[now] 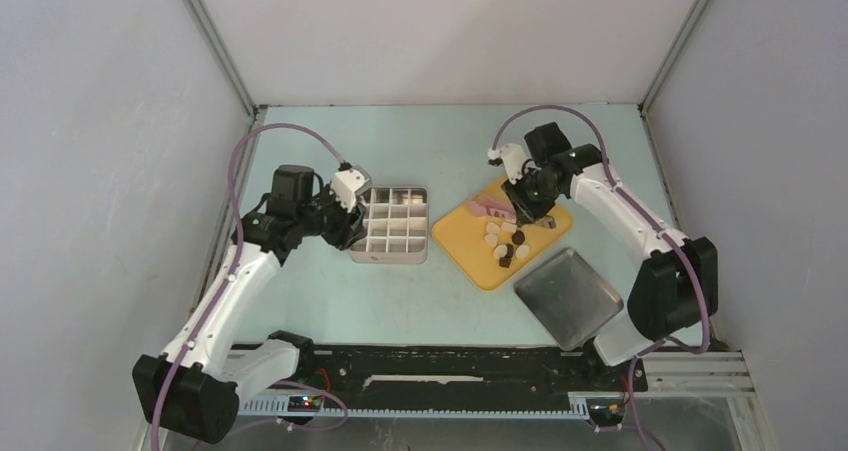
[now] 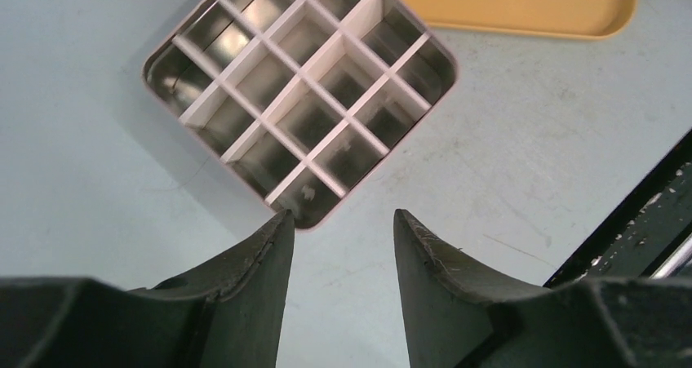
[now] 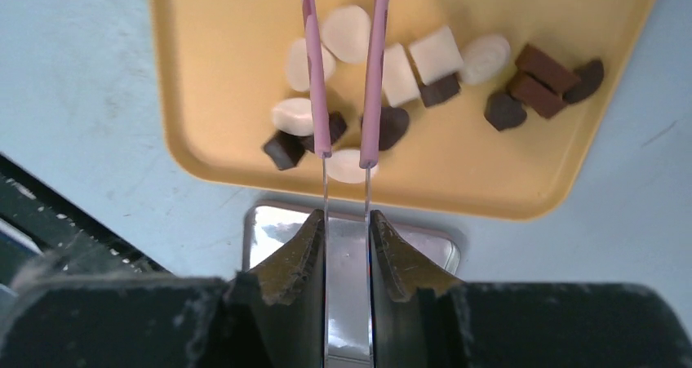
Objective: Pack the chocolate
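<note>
Pinching pink-sleeved metal tongs, the right end effector aims at cream and brown chocolate pieces on the yellow tray; an uneven squeeze could flick one away. The left end effector stands spread.

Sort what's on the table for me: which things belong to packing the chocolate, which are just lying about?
In the job: chocolate pieces on the yellow tray; pink tongs in the right gripper; divided tin by the open left gripper.
Lying about: metal lid, flat beside the tray.
</note>
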Robot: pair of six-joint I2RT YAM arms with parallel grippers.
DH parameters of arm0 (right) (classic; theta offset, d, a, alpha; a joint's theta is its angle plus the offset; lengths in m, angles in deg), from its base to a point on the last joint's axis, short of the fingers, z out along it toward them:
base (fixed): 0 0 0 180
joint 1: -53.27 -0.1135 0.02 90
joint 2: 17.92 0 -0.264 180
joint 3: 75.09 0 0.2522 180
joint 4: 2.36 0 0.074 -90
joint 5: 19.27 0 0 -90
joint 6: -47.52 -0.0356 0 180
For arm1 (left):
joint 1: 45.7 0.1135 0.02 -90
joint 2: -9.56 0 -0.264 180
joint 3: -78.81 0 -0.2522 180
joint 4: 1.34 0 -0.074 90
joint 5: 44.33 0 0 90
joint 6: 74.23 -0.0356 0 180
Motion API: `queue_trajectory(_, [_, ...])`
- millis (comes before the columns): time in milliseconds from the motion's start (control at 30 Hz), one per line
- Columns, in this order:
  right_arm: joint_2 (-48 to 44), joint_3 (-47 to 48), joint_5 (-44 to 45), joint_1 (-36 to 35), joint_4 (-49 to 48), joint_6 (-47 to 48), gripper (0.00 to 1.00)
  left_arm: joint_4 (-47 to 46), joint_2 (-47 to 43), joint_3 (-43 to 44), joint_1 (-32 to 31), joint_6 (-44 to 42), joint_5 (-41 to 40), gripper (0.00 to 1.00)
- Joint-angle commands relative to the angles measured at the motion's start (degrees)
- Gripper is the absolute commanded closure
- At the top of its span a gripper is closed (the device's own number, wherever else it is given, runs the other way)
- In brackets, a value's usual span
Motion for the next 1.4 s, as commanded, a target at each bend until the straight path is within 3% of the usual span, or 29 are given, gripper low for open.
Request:
queue_trajectory(0, [-4.8, 4.4, -4.0, -4.4, 0.4, 2.3, 0.85, 3.1, -3.5, 1.8, 1.8, 0.9, -7.7, 0.47])
queue_trajectory(133, [-0.9, 10.1, -6.1, -8.1, 1.0, 1.4, 0.85, 3.6, -5.5, 1.6, 5.3, 5.9, -18.9, 0.46])
queue_trajectory(333, [10.1, 26.5, -9.7, -12.5, 3.1, 0.8, 0.85, 6.9, -9.6, 1.5, 14.3, 11.8, -12.0, 0.41])
queue_trajectory(467, [19.1, 38.6, -10.4, -15.3, 4.9, 0.5, 0.85, 6.8, -13.4, -0.4, 14.5, 12.8, -9.3, 0.41])
queue_trajectory(700, [32.2, 55.4, -11.1, -19.0, 7.1, -1.0, 0.85, 5.3, -19.7, -4.1, 14.5, 10.8, -12.1, 0.38])
queue_trajectory(1000, [38.1, 58.0, -10.6, -20.6, 2.2, -1.3, 0.84, 4.7, -23.6, -8.3, 16.1, 10.1, -9.1, 0.19])
queue_trajectory(1200, [41.0, 59.5, -9.5, -21.3, 0.6, -1.3, 0.83, 4.8, -24.6, -8.6, 16.1, 9.6, -7.8, 0.18])
queue_trajectory(1367, [42.5, 59.8, -8.2, -21.7, -0.4, -1.5, 0.75, 4.6, -24.2, -8.6, 16.1, 9.5, -7.3, 0.18])
